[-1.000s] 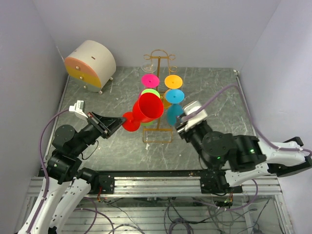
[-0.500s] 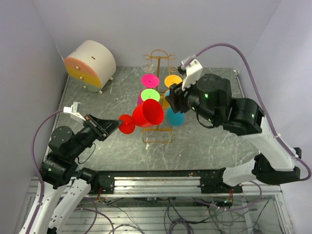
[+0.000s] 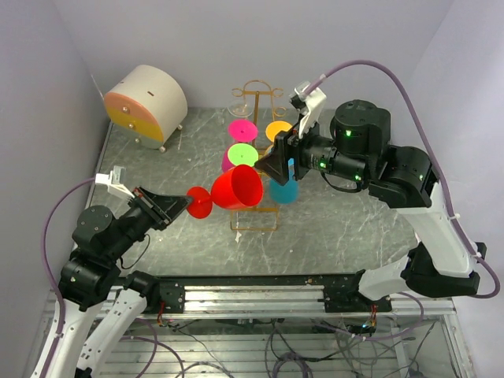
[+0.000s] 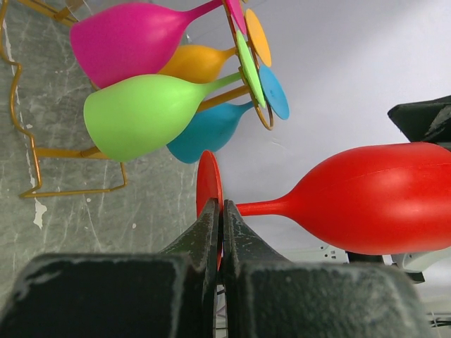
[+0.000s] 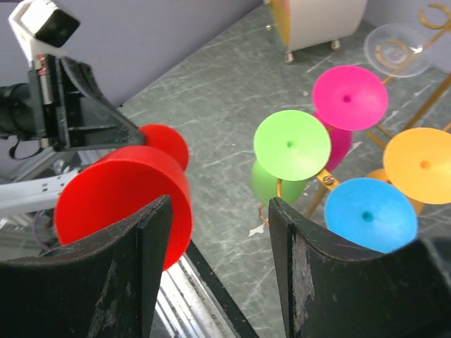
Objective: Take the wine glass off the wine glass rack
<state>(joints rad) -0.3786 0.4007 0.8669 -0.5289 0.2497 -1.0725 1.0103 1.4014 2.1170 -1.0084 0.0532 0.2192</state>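
Note:
A red wine glass (image 3: 236, 187) hangs in the air, tipped on its side, left of the golden wire wine glass rack (image 3: 257, 101). My left gripper (image 3: 183, 204) is shut on its round foot (image 4: 208, 184), with the stem and bowl (image 4: 380, 201) pointing away to the right. The rack (image 4: 32, 151) still carries pink (image 4: 127, 39), green (image 4: 141, 116), orange and blue glasses. My right gripper (image 3: 268, 168) is open and empty above the rack, close to the red bowl's rim. In the right wrist view the red bowl (image 5: 120, 197) lies just beyond the left finger of my right gripper (image 5: 218, 211).
A round white drawer box (image 3: 146, 102) with an orange and yellow front stands at the back left. A clear glass (image 5: 397, 46) hangs at the rack's far end. The coloured feet (image 5: 292, 144) face my right wrist camera. The rack's base frame (image 3: 256, 227) sits mid-table.
My right arm moved from the right of the rack to above it and turned toward the red glass. My left gripper drew the red glass slightly left, away from the rack.

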